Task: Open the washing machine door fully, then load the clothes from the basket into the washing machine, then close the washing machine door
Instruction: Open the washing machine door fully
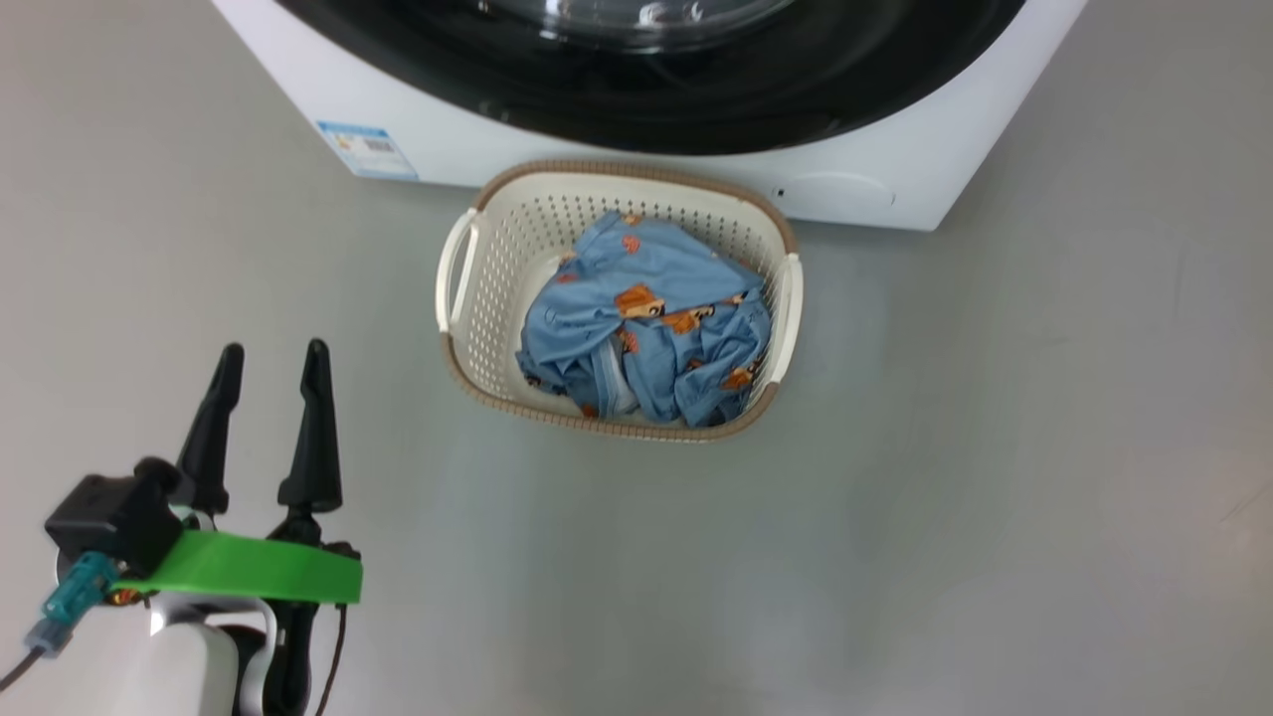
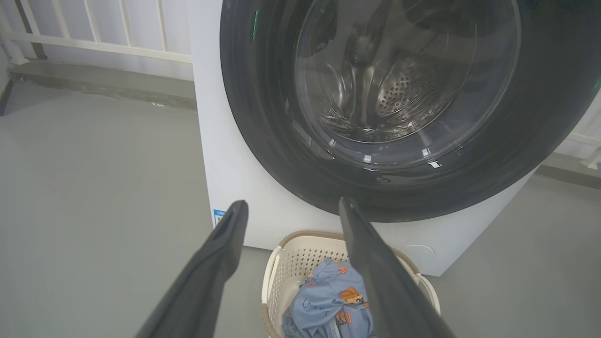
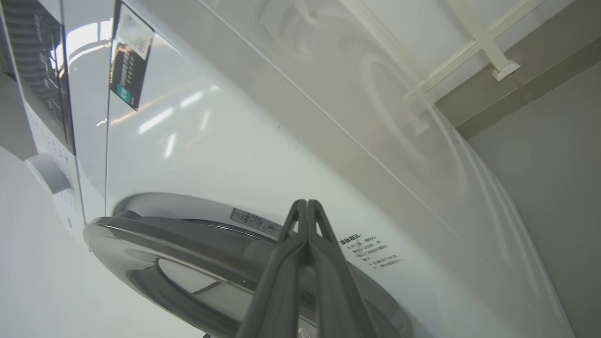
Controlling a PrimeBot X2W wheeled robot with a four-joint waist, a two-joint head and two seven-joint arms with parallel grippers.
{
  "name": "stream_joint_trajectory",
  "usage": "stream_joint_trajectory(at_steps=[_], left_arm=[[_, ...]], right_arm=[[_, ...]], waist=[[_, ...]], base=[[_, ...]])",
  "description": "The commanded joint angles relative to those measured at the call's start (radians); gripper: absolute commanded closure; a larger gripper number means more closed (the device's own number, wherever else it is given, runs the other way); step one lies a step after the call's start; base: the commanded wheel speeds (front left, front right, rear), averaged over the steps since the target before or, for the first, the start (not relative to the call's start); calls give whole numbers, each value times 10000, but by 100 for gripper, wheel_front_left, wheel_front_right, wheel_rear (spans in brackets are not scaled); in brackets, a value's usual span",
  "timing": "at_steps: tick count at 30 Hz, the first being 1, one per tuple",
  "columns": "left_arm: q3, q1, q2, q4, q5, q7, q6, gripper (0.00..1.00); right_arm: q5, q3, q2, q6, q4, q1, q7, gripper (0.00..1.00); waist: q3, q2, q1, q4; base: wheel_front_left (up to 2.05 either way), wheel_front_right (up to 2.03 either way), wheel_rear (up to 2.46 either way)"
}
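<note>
You are on the first step, opening the door [image 2: 263, 117]. In the left wrist view its black rim lies flat against the front of the washer [image 1: 895, 169], and you see the drum [image 2: 399, 89] through the glass, so I judge the door shut.

Your right gripper [image 3: 306, 204] is up beside the edge of the door rim, jaws clenched tip to tip with nothing visible between them. Whether the tips touch the rim or hook behind it, I cannot tell from that steep angle. Your left gripper [image 1: 273, 348] hangs low on the left, well apart from the basket [image 1: 636, 167], jaws released and empty.

The clothes [image 1: 656, 328] lie bundled in the basket, which stands on the floor [image 1: 995, 447] just in front of the washer, below the door.

The next move, as I judge it, calls for getting those closed tips behind the rim or onto the catch. You then pull outward in an arc around the hinge until the door stands fully open. Check that the door swings clear above the basket.

Much is hidden from you. The head view cuts the door off at the top. No handle or hinge is plain in any view, so I cannot say which side the door swings from. The right wrist view is warped and glary. In the left wrist view a finger covers part of the clothes.
</note>
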Motion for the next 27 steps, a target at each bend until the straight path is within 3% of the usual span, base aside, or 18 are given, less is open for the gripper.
stream_joint_trajectory(at_steps=[1, 19, 27], left_arm=[[298, -330, 306, -307, -71, -63, -25, 0], [186, -718, 98, -358, -308, -63, -25, 0], [175, -730, -11, -221, -276, -63, -25, 0]], right_arm=[[356, 201, -171, 16, -148, -395, 396, 100], [2068, 878, -289, 16, 787, -2174, 3528, 100], [1997, 1053, -193, 16, 1125, -2783, 3845, 100]], waist=[[348, -1, 0, 188], [1132, -1, 0, 685], [1196, -1, 0, 920]], base=[[0, 0, 0], [0, 0, 0], [0, 0, 0]])
